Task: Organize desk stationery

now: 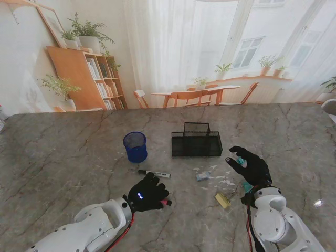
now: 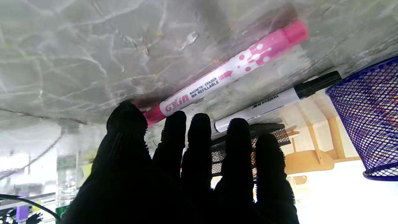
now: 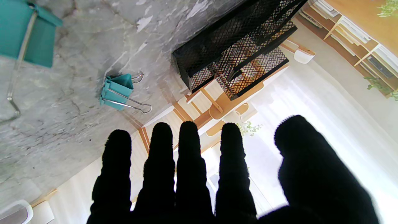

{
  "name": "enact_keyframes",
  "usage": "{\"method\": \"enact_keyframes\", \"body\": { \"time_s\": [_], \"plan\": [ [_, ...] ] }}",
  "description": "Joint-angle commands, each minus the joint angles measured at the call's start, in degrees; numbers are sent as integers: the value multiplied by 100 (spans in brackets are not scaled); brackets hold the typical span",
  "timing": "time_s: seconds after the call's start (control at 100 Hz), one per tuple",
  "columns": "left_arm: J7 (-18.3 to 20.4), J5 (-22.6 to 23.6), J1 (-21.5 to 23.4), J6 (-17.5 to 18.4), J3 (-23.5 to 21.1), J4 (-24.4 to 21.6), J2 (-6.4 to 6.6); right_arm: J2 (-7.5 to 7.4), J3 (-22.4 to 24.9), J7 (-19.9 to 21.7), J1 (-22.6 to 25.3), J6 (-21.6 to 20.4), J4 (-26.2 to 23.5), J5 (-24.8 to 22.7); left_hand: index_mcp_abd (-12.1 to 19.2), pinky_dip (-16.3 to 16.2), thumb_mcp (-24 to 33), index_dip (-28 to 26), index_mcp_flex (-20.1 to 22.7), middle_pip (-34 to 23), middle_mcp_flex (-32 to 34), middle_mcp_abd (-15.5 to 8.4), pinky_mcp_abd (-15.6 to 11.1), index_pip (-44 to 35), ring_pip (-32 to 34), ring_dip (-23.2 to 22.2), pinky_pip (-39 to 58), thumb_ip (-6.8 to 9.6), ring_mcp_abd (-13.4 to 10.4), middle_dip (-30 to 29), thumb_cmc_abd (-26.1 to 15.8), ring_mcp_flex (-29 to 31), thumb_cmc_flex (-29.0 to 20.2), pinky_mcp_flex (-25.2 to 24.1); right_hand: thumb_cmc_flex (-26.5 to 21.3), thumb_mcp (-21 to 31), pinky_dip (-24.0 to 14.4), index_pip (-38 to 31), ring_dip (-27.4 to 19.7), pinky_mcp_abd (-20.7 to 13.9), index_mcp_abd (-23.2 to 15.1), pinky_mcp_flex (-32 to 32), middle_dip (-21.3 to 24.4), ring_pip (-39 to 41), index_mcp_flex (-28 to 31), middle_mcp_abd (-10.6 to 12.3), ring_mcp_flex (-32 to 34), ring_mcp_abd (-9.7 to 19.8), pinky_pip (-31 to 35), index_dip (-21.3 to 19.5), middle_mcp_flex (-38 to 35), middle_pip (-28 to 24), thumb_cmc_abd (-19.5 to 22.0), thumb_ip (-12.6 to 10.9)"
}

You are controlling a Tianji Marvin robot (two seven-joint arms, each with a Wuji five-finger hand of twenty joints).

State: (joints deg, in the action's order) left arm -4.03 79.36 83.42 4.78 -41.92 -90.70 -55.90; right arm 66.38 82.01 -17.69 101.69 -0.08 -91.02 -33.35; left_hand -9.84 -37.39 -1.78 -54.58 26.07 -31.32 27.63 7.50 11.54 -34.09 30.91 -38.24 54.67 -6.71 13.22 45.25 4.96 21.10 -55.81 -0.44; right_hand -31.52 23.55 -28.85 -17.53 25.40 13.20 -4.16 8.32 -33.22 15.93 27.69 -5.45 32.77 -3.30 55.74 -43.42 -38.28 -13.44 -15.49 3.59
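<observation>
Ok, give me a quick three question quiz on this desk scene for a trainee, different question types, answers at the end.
1. True or false: the left hand hovers over the pink marker lying on the table.
2. Multiple choice: what colour is the mesh pen cup? A) red B) blue C) green
3. Fill in: the binder clip seen from the right wrist is ____ in colour, and it lies outside the black mesh organizer.

Key
1. False
2. B
3. Teal; the right hand holds nothing, fingers apart.
</observation>
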Motion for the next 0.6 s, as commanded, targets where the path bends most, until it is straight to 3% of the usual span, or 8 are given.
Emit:
{"method": "enact_keyframes", "body": {
  "time_s": [0.0, 0.16, 0.23, 0.34, 0.48, 0.59],
  "plan": [
    [63, -93, -31, -92, 68, 117, -30, 30, 4, 54, 19, 23, -30, 44, -150, 47, -14, -70, -170, -114, -115, 112, 97, -30, 120, -116, 170, 346, 193, 83, 367, -181, -364, -150, 97, -104, -90, -38, 67, 37, -24, -114, -93, 21, 5, -18, -100, -26, 15, 64, -74, 53, 211, -165],
    [93, -182, -171, -112, 232, 242, -25, 38, 9, 27, 27, 30, -41, 65, 12, 32, -15, -345, -52, -466, 130, -5, 62, -547, 401, -206, 350, 276, 138, 211, 745, 17, -706, -7, 105, -120, -90, -52, 71, 42, -15, -105, -98, 38, 27, -41, -79, -27, 26, 56, -72, 53, 238, -164],
    [80, -233, -199, -134, 295, 290, -27, 45, 14, 6, 31, 34, -44, 80, 128, -9, -1, -169, 32, -720, 266, -80, 42, -942, 582, -317, 468, 263, 111, 313, 963, 124, -886, 65, 101, -123, -89, -52, 71, 43, -16, -112, -101, 37, 22, -41, -90, -26, 27, 54, -79, 50, 248, -165],
    [79, -288, -214, -142, 353, 340, -23, 59, 30, -46, 45, 49, -48, 103, 336, -157, 27, 588, 347, -1078, 532, -243, 8, -1489, 872, -498, 636, 261, 26, 719, 1229, 349, -1063, 228, 98, -131, -89, -61, 73, 45, -12, -113, -106, 44, 39, -41, -87, -35, 33, 50, -85, 46, 257, -166],
    [51, -345, -215, -81, 361, 378, -23, 72, 67, -117, 74, 53, -54, 95, 584, -234, 43, 810, 605, -1191, 849, -463, -59, -2007, 1039, -575, 718, 274, -81, 1335, 1245, 532, -1141, 384, 99, -144, -89, -69, 75, 43, -6, -110, -113, 52, 52, -35, -87, -32, 44, 45, -96, 40, 273, -166],
    [48, -373, -212, -7, 342, 373, -24, 81, 93, -171, 93, 51, -53, 82, 610, -299, 51, 961, 720, -1283, 1053, -584, -115, -2305, 1150, -624, 799, 283, -137, 1401, 1280, 678, -1129, 514, 93, -150, -90, -73, 77, 46, 0, -104, -116, 59, 56, -48, -85, -33, 55, 41, -96, 39, 279, -167]
  ]
}}
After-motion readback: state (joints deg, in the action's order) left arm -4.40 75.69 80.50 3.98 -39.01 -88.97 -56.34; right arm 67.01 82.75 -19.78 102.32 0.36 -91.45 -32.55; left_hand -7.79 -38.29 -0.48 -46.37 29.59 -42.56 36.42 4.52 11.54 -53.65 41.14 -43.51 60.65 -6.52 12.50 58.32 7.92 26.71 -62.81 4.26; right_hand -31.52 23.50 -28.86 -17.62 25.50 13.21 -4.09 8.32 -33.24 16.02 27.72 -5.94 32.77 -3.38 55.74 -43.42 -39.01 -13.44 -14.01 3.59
